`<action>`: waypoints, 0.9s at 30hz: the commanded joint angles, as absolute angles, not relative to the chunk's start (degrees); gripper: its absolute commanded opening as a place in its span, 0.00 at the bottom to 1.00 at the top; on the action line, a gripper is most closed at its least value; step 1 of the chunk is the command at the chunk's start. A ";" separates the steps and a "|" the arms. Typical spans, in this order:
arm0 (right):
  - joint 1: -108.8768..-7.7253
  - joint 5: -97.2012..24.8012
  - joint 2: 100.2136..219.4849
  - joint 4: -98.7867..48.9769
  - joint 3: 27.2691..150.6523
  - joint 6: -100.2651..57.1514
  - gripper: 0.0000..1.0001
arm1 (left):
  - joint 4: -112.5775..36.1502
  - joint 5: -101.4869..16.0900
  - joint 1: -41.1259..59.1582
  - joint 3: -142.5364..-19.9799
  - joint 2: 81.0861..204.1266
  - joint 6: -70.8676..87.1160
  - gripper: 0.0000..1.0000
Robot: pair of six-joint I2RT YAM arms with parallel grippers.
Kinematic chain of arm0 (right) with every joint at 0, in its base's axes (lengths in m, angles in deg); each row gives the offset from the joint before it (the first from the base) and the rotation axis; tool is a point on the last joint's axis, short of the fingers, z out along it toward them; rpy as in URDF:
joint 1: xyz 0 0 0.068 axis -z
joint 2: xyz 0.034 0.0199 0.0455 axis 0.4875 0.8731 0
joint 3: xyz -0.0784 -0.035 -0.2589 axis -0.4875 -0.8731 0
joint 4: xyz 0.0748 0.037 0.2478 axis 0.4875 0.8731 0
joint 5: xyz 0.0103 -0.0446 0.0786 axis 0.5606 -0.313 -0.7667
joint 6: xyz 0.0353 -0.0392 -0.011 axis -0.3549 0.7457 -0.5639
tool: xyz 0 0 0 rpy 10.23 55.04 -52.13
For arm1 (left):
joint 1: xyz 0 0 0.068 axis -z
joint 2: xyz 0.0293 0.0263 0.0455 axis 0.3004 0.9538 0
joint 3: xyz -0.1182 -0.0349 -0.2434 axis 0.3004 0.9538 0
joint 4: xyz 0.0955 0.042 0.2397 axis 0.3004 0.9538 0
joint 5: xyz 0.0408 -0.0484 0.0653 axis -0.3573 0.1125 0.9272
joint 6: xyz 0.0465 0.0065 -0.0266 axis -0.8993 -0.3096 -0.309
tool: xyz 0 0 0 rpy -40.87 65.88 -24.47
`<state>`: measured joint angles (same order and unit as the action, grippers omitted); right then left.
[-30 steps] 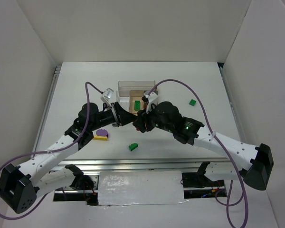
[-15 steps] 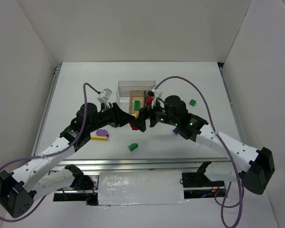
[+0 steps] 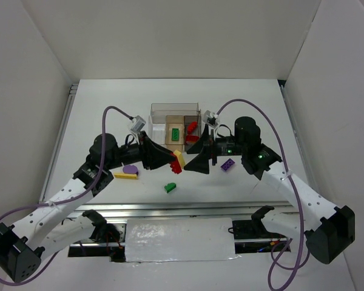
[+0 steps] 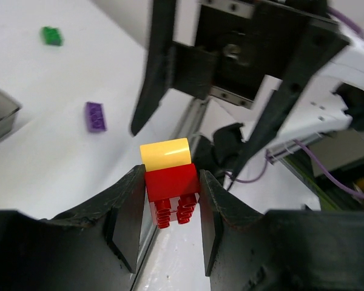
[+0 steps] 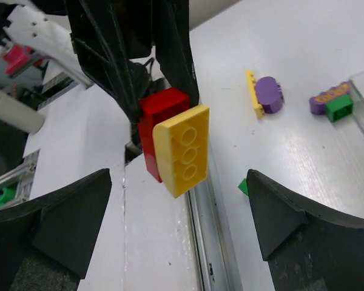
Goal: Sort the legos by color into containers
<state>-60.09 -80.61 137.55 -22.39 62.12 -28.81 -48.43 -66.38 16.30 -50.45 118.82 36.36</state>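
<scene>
While the left end effector (image 3: 170, 160) clamps a red brick (image 4: 171, 193) between its fingers (image 4: 128, 219), a yellow brick (image 4: 165, 154) sits stacked on that red one, clear of the pads; the pair is held off the surface (image 3: 103, 109) at centre frame in the top view.

Right end effector (image 3: 198, 157): jaws spread wide, gripping nothing. It faces the stack from the right, near but apart from it. In the left wrist view, its two dark fingers (image 4: 150, 66) stand to either side above the yellow brick.

Containers (image 3: 174, 111): cluster just above centre, beyond both end effectors.
- Tan bin (image 3: 168, 137): one green lego (image 3: 176, 134).
- Dark bin (image 3: 196, 115) to its right: red legos (image 3: 191, 128).

Loose legos on the surface:
- Purple brick (image 3: 228, 164), right of centre, below the right arm.
- Green brick (image 3: 170, 188), lower centre.
- Purple rounded piece (image 3: 130, 169) touching a yellow plate (image 3: 126, 176), left of centre, beside the left arm.
- Second purple piece (image 5: 323, 99) touching a small green block (image 5: 339, 108), upper right of the right wrist view, beside a clear bin wall.
- Further green brick (image 4: 51, 35), upper left of the left wrist view.
</scene>
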 commanded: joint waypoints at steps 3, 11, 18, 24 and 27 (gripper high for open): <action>-60.02 -89.20 139.06 -29.27 62.28 -28.98 0.99 | -65.28 -78.98 16.09 -47.50 117.03 38.64 0.00; -64.41 -89.73 139.76 -32.88 62.81 -30.13 0.73 | -66.52 -79.17 16.09 -47.76 117.91 39.17 0.00; -64.86 -87.55 139.77 -35.70 61.23 -30.92 0.00 | -61.80 -75.68 16.09 -49.08 117.74 36.29 0.00; -60.91 -85.86 139.59 -34.20 60.35 -29.68 0.00 | -50.97 -65.48 16.00 -50.40 114.67 29.95 0.00; -59.94 -84.55 139.85 -33.41 60.44 -29.16 0.00 | -48.25 -60.55 16.00 -50.31 113.17 29.07 0.00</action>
